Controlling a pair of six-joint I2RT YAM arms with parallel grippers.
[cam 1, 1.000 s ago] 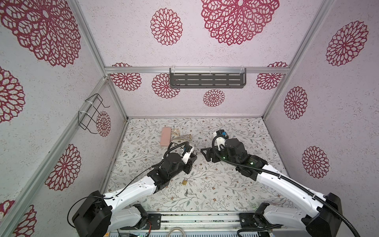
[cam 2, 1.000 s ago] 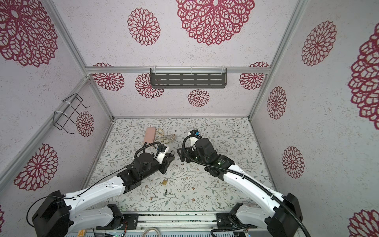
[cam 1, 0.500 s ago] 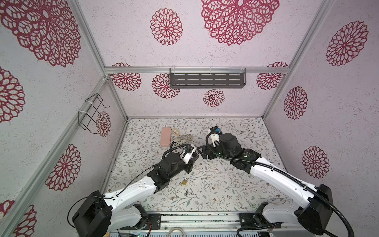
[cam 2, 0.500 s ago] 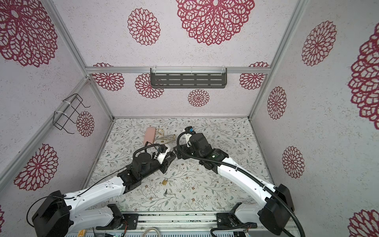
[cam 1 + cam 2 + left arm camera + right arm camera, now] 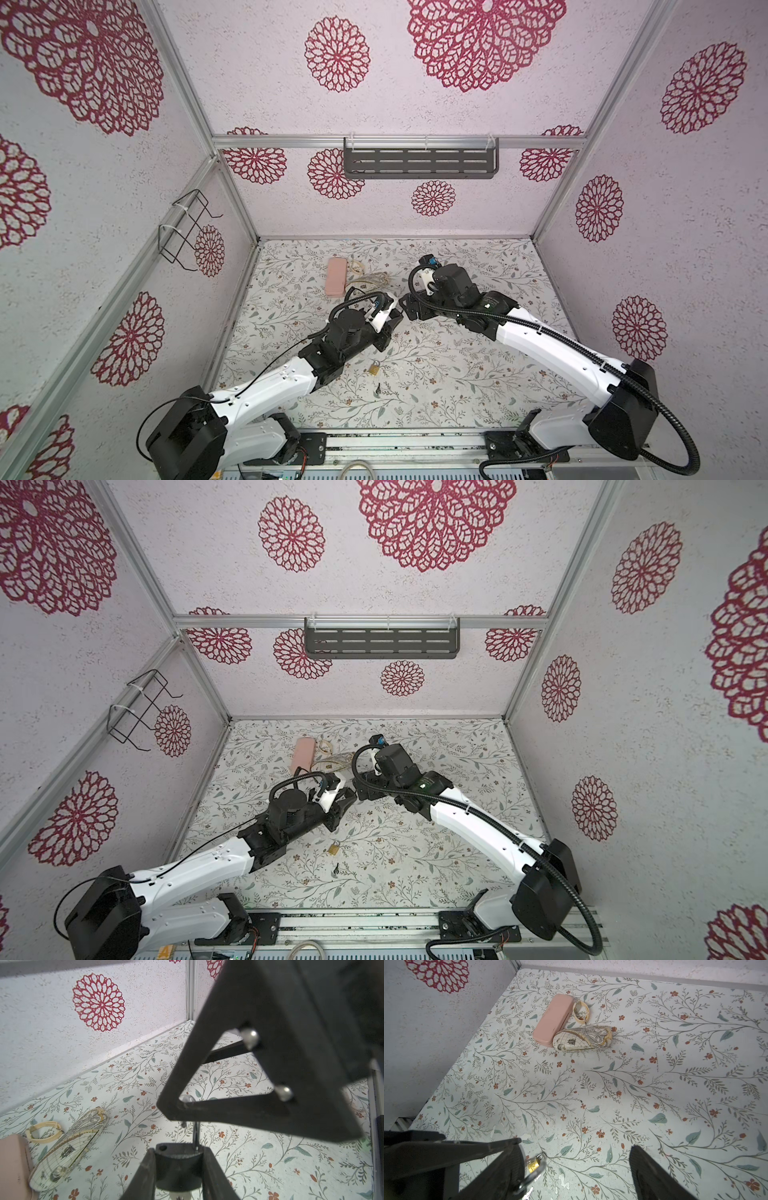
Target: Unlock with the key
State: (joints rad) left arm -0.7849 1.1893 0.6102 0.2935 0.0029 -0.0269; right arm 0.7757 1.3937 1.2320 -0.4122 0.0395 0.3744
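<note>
One floral-patterned table carries everything in the cell. Two white-and-black arms, the left arm and the right arm, reach in from the near edge, and in both top views their tips meet above the middle of the table, very close together. The right end effector has its jaws set wide apart with nothing between them. The left end effector is clamped on a black padlock with a hole in one corner and its open metal shackle rising from it. Whether that shackle touches the right end effector's triangular finger frame, which is just above it, cannot be told. A pink case lies toward the far left of the table. A map-printed pouch touches it, and a cream bangle lies just beside both. The brass padlock lies flat on the table, near the left end effector and toward the near edge, held by neither arm. In the right wrist view it is partly behind one finger. A small dark key-shaped item lies on the table just nearer than the padlock.
</note>
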